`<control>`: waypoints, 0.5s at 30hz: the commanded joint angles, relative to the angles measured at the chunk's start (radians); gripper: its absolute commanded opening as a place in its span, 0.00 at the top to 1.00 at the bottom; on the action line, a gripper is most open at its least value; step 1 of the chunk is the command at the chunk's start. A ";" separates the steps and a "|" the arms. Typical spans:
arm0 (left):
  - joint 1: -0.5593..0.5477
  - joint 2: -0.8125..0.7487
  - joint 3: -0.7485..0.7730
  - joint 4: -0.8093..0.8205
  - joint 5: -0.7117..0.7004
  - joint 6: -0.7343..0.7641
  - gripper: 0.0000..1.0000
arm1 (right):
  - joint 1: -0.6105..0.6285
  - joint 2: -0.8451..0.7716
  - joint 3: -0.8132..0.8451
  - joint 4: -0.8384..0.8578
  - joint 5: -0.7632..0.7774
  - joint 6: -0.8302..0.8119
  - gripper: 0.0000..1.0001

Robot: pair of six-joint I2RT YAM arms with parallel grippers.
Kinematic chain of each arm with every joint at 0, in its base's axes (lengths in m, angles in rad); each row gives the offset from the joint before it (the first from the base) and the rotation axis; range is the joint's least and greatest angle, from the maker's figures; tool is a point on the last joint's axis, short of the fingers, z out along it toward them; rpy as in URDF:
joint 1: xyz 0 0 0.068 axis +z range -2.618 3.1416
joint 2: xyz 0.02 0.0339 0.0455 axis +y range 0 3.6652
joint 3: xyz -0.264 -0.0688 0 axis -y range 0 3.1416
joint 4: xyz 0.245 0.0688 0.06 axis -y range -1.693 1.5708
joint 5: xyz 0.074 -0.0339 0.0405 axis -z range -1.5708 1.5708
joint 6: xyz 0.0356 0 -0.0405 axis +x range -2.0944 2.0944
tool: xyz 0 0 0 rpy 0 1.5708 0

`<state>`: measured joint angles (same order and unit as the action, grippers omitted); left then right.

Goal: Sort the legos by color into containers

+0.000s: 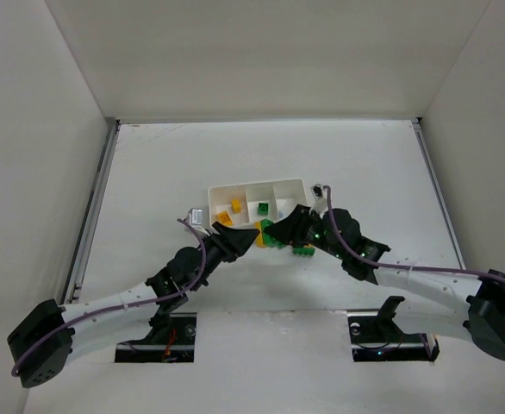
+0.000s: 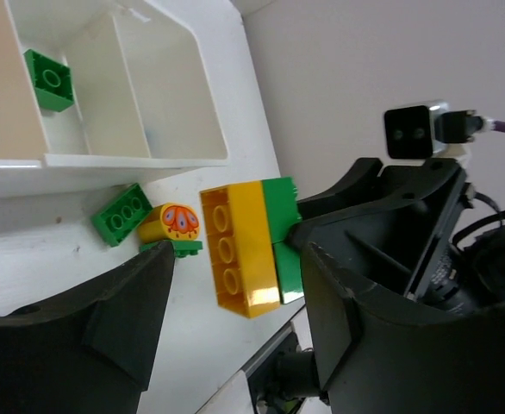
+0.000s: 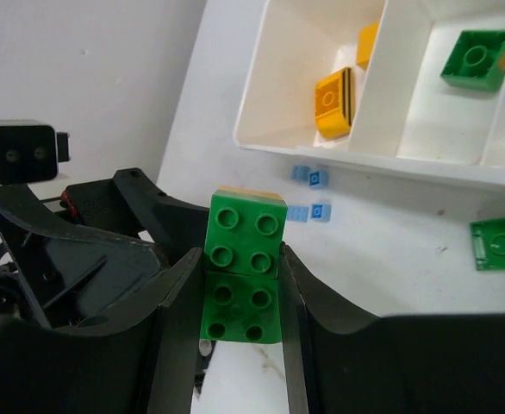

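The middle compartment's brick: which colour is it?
The brick is green, clearest in the right wrist view.

Tray (image 3: 364,151): 1, with 3 compartments (image 3: 304,69). Yellow bricks (image 3: 334,102): 2 in the tray, 1 long one (image 2: 235,250) outside. Green bricks (image 3: 476,59): 1 in the tray, 2 stacked, 2 on the desk (image 1: 166,172). Printed round piece (image 2: 177,222): 1. Small blue pieces (image 3: 319,178): number unclear. Arms (image 1: 123,297): 2

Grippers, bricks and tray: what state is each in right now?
Left gripper: open, holding nothing.
Right gripper: shut on green bricks.
Green bricks: two stacked, yellow brick stuck on.
Sorted yellow bricks: in end compartment of tray.
Sorted green brick: middle compartment.
Loose green bricks: lying outside the tray.
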<state>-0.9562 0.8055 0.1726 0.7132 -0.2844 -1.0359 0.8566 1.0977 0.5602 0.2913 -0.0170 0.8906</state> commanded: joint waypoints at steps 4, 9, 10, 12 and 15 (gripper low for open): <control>-0.002 0.014 0.013 0.144 -0.010 -0.032 0.45 | -0.018 0.013 -0.036 0.229 -0.078 0.143 0.70; 0.003 0.024 0.011 0.175 -0.012 -0.042 0.46 | -0.043 0.021 -0.065 0.315 -0.098 0.208 0.70; 0.003 0.024 0.010 0.175 -0.013 -0.044 0.46 | -0.049 0.018 -0.072 0.328 -0.101 0.218 0.70; 0.003 0.031 0.008 0.175 -0.016 -0.047 0.46 | -0.057 0.014 -0.086 0.356 -0.106 0.234 0.70; 0.003 0.047 0.014 0.184 -0.022 -0.050 0.48 | -0.057 0.022 -0.092 0.388 -0.118 0.251 0.70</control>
<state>-0.9581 0.8421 0.1726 0.8238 -0.2916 -1.0748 0.8051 1.1213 0.4740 0.5426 -0.1062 1.0973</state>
